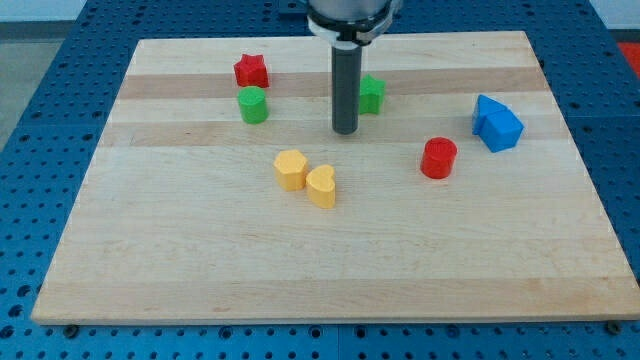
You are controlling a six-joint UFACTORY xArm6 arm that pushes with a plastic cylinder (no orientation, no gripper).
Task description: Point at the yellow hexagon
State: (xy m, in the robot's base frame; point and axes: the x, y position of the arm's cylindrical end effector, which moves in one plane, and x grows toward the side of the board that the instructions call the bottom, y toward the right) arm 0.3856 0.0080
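Note:
The yellow hexagon (290,170) lies near the middle of the wooden board (200,270). A yellow heart (321,186) touches it on its lower right. My tip (345,131) is above and to the right of the hexagon, apart from it, roughly a block's width of bare wood between them. The rod rises straight up to the arm at the view's top.
A red star (251,71) and a green cylinder (253,104) sit at the upper left. A green block (372,94) is partly hidden behind the rod. A red cylinder (438,158) and two touching blue blocks (496,124) are on the right.

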